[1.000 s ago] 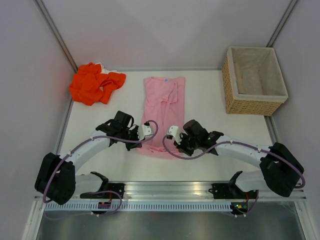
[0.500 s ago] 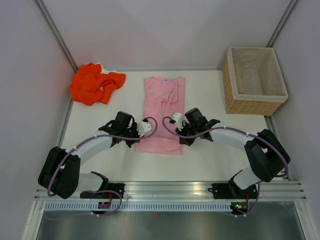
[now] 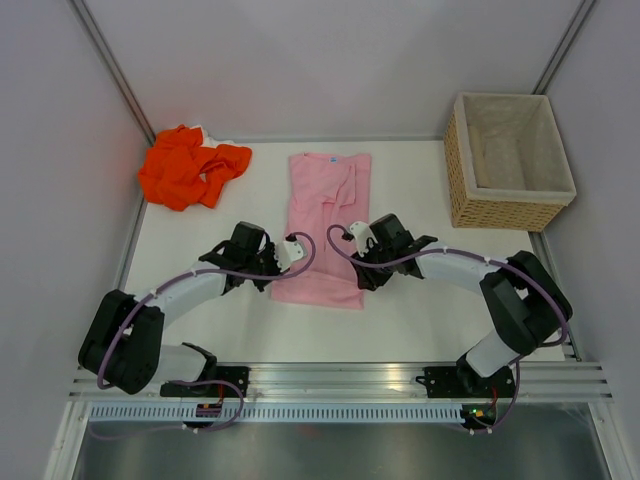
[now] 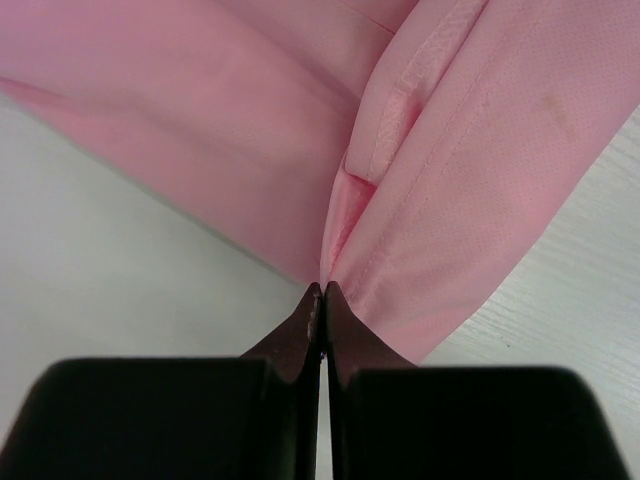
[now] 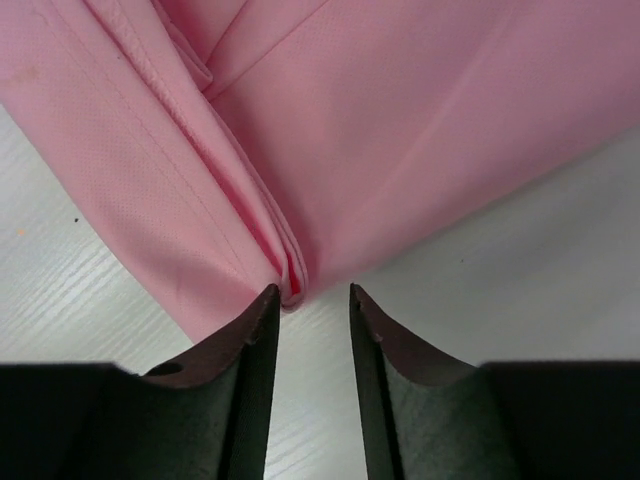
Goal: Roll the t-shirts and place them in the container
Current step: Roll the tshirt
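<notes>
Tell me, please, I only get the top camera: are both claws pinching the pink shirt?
Observer: The left wrist camera shows the left gripper shut, with an edge of the pink shirt bunched into its tips.
Operator: And the other claw?
Observer: The right wrist camera shows the right gripper open, bare table showing in the gap.
Operator: Is the shirt near it?
Observer: A folded corner sits right at its tips, not clamped.

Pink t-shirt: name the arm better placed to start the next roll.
Left, probably: the left end effector is shut on the folded edge of the pink t-shirt, while the right end effector stands open with the fold at its tips, unclamped.
</notes>
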`<state>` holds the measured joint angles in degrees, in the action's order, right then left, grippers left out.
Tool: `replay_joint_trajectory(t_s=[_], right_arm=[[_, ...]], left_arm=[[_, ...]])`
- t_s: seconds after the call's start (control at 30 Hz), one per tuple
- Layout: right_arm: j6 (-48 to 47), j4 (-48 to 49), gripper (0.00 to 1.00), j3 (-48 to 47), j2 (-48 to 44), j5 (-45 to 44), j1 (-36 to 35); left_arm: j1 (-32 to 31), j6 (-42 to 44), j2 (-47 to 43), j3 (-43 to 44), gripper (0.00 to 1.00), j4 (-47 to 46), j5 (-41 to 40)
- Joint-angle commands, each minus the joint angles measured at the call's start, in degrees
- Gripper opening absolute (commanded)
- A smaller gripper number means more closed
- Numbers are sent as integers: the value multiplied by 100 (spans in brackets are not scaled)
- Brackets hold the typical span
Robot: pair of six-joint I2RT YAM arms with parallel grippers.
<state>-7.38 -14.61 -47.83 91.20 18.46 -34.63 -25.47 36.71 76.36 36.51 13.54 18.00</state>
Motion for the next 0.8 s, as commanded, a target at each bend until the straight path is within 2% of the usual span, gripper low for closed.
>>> replay_joint_trajectory(t_s=[0.0,0.07,0.13,0.2,0.27,0.37,0.63,0.77], right_arm=[[481,64,41,-148,-601,-202,27],[1015,247,47,-16,-848,-220,27],[1395,432,48,282,-1112,-255,-26],[1940,634,40,545,-1157,-334,-131],[2422,897,25,687,-1122,-317,-201],[2836,1606,16,1055,-1017,-80,-430],[3189,2102,8,1259,-472,-483,-510],[3321,1963,6,1320,-120,-632,-501]], left_arm=[[7,-155,-16,-39,2,-168,-24],[7,-164,-16,-56,3,-168,-51],[-1,-164,-24,-83,5,-185,-86],[7,-260,-42,-135,6,-211,-156],[-1,-304,-59,-188,7,-255,-200],[-1,-331,-68,-188,9,-299,-270],[-10,-515,-121,-145,29,-519,-481],[-1,-630,-182,-144,28,-651,-1033]])
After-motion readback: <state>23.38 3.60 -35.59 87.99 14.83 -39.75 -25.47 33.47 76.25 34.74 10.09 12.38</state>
